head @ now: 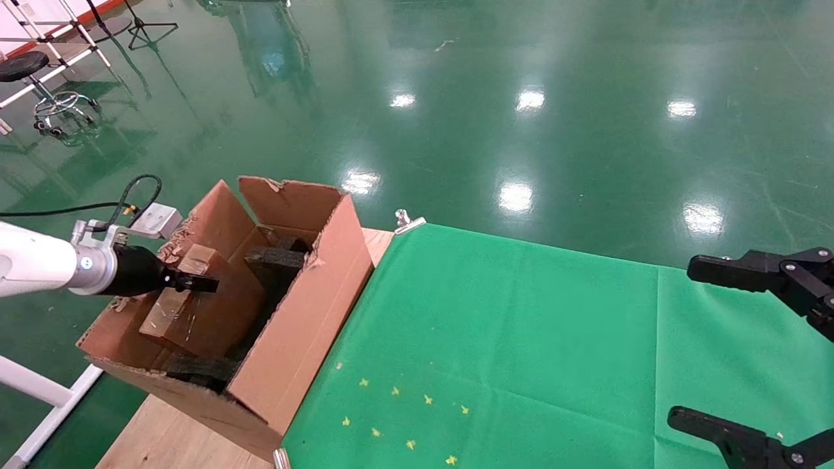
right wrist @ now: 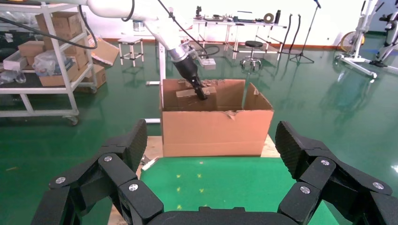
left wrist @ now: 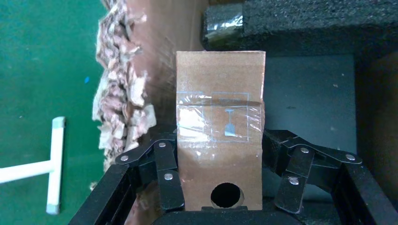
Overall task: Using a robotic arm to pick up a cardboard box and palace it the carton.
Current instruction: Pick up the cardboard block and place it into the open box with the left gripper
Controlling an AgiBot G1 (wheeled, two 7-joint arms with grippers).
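Observation:
The robotic arm, my left one [head: 39, 260], reaches in over the carton [head: 306, 312], a large brown box with ragged torn flaps. Its black gripper [head: 195, 283] is shut on the cardboard box [head: 208, 312], which stands tilted inside the carton against the left wall. In the left wrist view the fingers [left wrist: 164, 164] press both sides of the cardboard box [left wrist: 218, 84], whose narrow side has a round hole. Black foam [head: 273, 258] lies in the carton beside it. My right gripper [head: 684, 342] is open and empty at the right edge.
The carton stands on a wooden table [head: 169, 436] at the left end of a green cloth [head: 521, 339] with small yellow marks. A metal clip [head: 407, 221] holds the cloth's far corner. The floor around is glossy green.

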